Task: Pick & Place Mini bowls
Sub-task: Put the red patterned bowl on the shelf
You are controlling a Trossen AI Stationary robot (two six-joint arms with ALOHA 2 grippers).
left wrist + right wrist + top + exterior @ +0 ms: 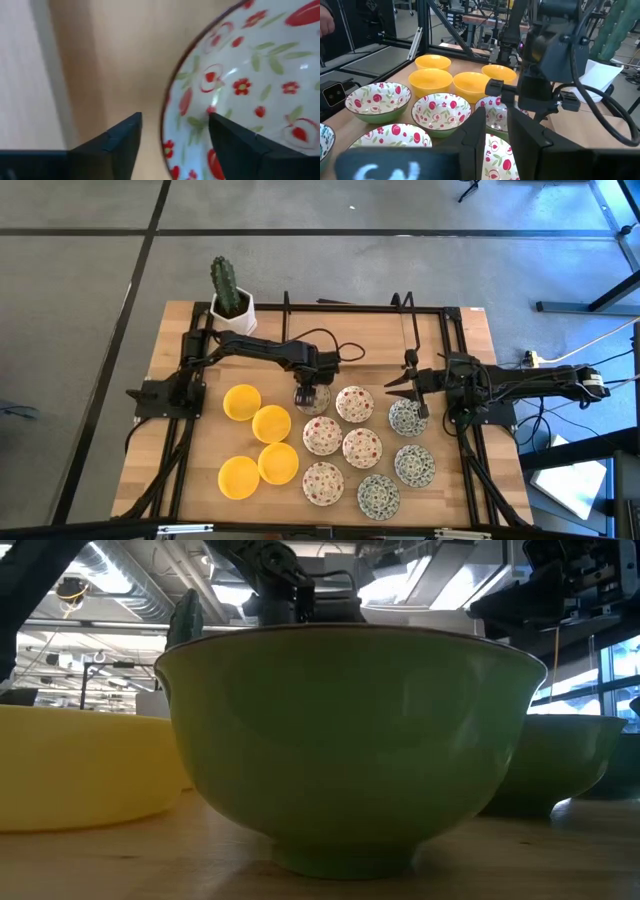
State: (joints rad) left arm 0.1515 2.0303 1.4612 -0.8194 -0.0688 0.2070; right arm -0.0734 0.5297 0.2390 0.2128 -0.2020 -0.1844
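Several mini bowls stand on their bases on the wooden table [190,480]: yellow ones [271,423] at the left, red-flowered ones [362,447] in the middle, green-grey patterned ones [414,465] at the right. My left gripper [311,393] points down, open, over a red-flowered bowl [250,75] at the far end of the group. One finger [122,142] is outside its rim [167,117] and the other [235,145] inside. My right gripper [395,388] waits level above a green-grey bowl [407,420], its fingers [475,140] a narrow gap apart with nothing between them. My left gripper straddles the red-flowered bowl's rim [165,135] from above, one finger inside the bowl and one outside. The inner fingertip [215,120] stands close against the bowl's inner wall. I cannot tell whether either finger touches it. The bowl sits on the table.
A cactus in a white pot [231,305] stands at the table's far left. A black frame [350,307] runs round the table. The low view is filled by one bowl's green outer wall [350,740], with a yellow bowl [80,770] beside it. Bare wood lies beyond the bowls.
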